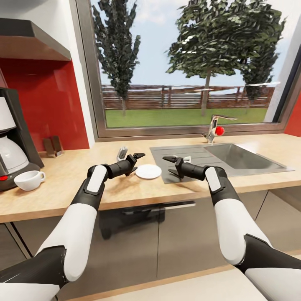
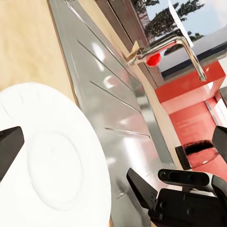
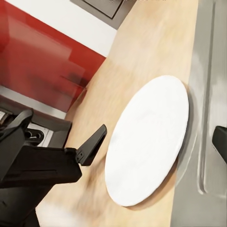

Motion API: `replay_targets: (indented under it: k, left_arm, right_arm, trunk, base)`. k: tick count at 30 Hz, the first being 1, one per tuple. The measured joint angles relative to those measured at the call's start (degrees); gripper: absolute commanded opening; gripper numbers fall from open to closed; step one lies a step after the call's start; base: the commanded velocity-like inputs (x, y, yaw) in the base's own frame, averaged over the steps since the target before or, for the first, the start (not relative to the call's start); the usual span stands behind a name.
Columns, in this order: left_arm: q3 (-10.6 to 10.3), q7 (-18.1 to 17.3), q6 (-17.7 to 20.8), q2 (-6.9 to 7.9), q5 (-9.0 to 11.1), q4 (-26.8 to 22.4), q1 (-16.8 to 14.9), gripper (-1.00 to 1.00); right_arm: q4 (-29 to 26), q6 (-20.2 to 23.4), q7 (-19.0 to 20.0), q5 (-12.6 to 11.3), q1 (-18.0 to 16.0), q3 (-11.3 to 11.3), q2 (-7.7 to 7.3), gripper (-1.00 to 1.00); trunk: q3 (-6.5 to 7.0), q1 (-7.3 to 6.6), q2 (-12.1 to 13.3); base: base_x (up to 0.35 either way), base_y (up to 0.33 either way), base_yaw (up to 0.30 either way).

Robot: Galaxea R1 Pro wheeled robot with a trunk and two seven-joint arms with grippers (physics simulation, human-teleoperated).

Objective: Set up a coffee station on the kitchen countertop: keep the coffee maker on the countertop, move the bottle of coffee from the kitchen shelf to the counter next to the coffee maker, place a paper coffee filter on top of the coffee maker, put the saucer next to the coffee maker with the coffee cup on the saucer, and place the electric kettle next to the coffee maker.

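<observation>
1. Nearest me, the long light wooden surface [image 1: 125, 192] runs the width of the room over grey cabinet fronts.
2. Over it hover both arms. The left gripper [image 1: 134, 161] has its black fingers spread apart and holds nothing; it hangs just beside the small round white saucer [image 1: 148, 171], with no contact I can make out.
3. The right gripper [image 1: 170, 164] faces it from the other side of the saucer, its fingers also apart and empty, above the ribbed edge of the stainless steel sink unit [image 1: 251, 161].
4. The saucer lies flat on the wood, touching or barely overlapping the steel drainer's edge; the left wrist view shows it [image 2: 52, 156] close under that gripper, and the right wrist view shows it [image 3: 149, 139] too.
5. Well off to the left sits the white coffee cup [image 1: 29, 179] on the surface, just beside the black coffee maker with a white carafe [image 1: 12, 146].
6. Further back stand the chrome tap with a red knob [image 1: 215, 129], a glossy red wall panel [image 1: 46, 100], and a wide window [image 1: 184, 62] showing trees, lawn and fence.
</observation>
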Motion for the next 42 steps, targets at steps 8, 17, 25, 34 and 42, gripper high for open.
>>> replay_targets:
  k: [8,17,25,34,42]
  left_arm:
    - [0.1,0.0,0.0,0.00,0.0,0.0,0.0,1.00]
    - [0.1,0.0,0.0,0.00,0.0,0.0,0.0,1.00]
    - [0.0,0.0,0.1,0.00,0.0,0.1,0.0,1.00]
    - [0.0,0.0,0.1,0.00,0.0,0.1,0.0,1.00]
    - [0.0,0.0,0.1,0.00,0.0,0.0,0.0,1.00]
  right_arm:
    - [0.0,0.0,0.0,0.0,0.0,0.1,0.88,1.00]
    - [0.0,0.0,0.1,-0.1,0.1,0.2,1.93,1.00]
    - [0.0,0.0,0.1,-0.1,0.1,0.2,2.04,1.00]
    - [-0.2,0.0,-0.5,0.0,-1.1,0.1,1.99,1.00]
    - [-0.2,-0.1,-10.3,-8.4,-2.1,-0.2,1.92,1.00]
  trunk:
    - [0.00,0.01,0.0]
    - [0.00,0.01,0.0]
    - [0.00,0.01,0.0]
    - [0.00,0.01,0.0]
    - [0.00,0.01,0.0]
  base:
    - [0.021,0.000,0.000]
    - [0.001,0.000,0.000]
    - [0.000,0.000,0.000]
    - [0.000,0.000,0.000]
    - [0.000,0.000,0.000]
